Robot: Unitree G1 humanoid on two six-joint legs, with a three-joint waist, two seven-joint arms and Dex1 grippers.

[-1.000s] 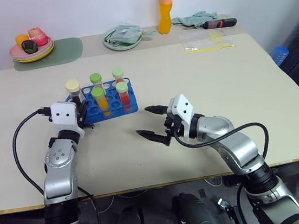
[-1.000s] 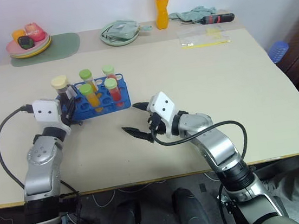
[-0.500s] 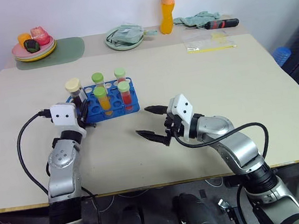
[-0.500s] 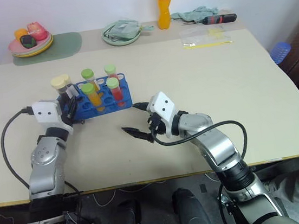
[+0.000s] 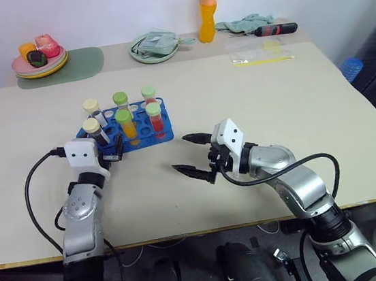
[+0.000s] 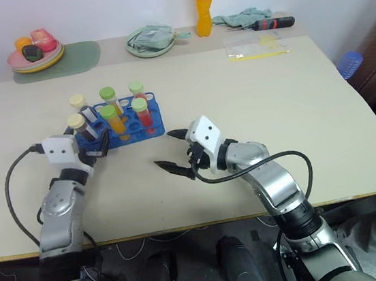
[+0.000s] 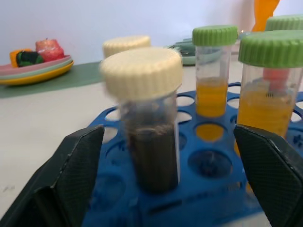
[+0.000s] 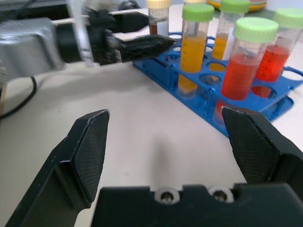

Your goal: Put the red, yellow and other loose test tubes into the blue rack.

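The blue rack (image 5: 132,132) stands on the table at the left. It holds two yellow tubes (image 5: 127,124) and two red tubes (image 5: 155,118) with green caps, and two dark tubes with cream caps. The nearer dark tube (image 7: 150,142) stands upright in a corner hole. My left gripper (image 5: 109,144) is open just in front of it, one finger (image 7: 71,179) to each side, not touching. My right gripper (image 5: 183,155) hangs open over bare table to the right of the rack, with nothing between its fingers (image 8: 90,151).
Along the far edge are a plate of toy food (image 5: 40,61) on a green mat (image 5: 85,60), a plate with a cloth (image 5: 156,47), an orange bottle (image 5: 207,8), a screwdriver (image 5: 274,30) and a plastic bag (image 5: 259,51).
My left gripper has opened and let go of the dark cream-capped tube, which now stands in the rack. The left hand has drawn back a little. The right arm has not moved.
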